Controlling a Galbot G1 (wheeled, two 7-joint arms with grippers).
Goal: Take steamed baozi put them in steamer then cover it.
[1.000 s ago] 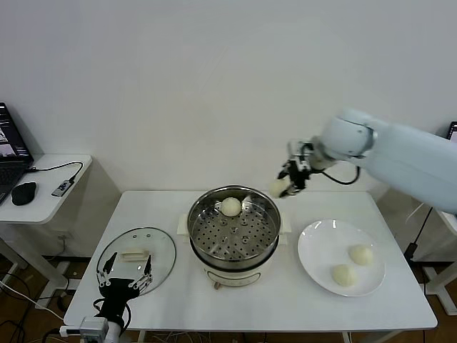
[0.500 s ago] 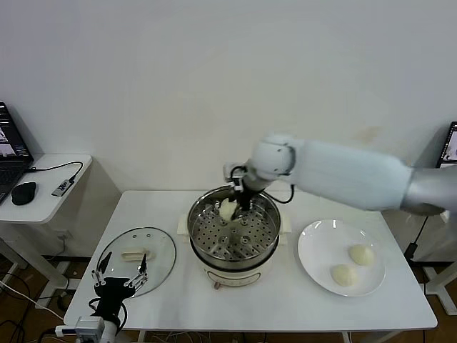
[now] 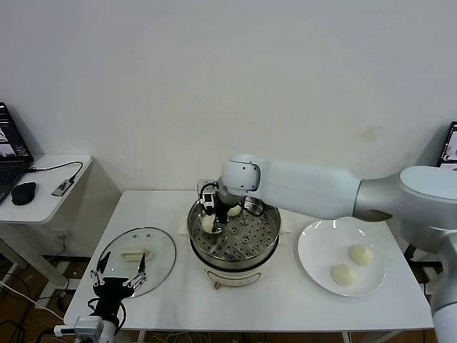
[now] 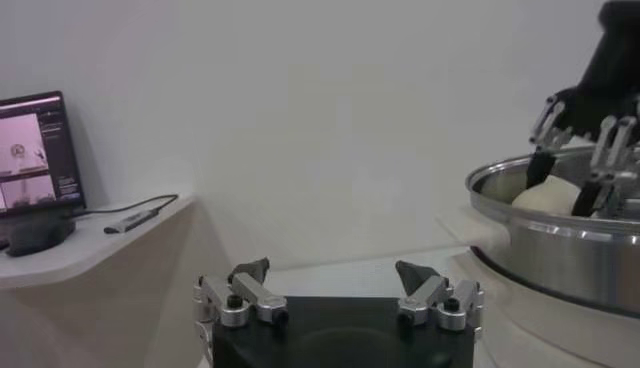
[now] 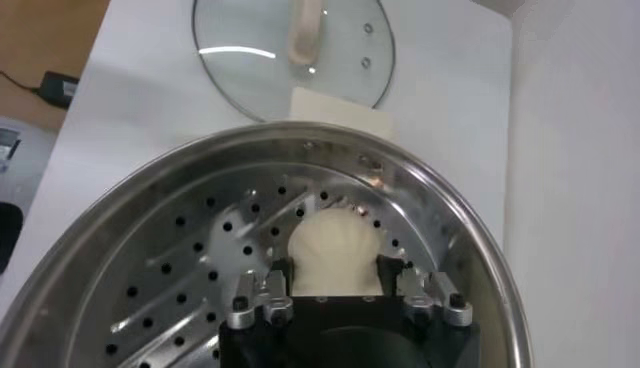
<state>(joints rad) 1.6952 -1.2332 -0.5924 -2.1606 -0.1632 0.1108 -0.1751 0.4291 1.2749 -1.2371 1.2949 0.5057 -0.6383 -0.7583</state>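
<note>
Right tool (image 3: 209, 214) swung from beyond steamer rim, over plate side, down into steamer (image 3: 265, 227); fingers now parted slightly around baozi (image 5: 335, 255), whether touching it cannot tell. White tabletop (image 3: 285, 304) against plain white wall; side desk with laptop and mouse to left. Round bun, no long axis, sits on perforated tray near steamer's left wall. Second baozi (image 3: 233, 211) at tray's back. Plate (image 3: 318, 264) holds two more baozi (image 3: 360, 254). Glass lid (image 3: 161, 261) lies flat left of steamer. Left tool (image 4: 335, 297) well above table near lid, fingers wide apart, holding nothing.
</note>
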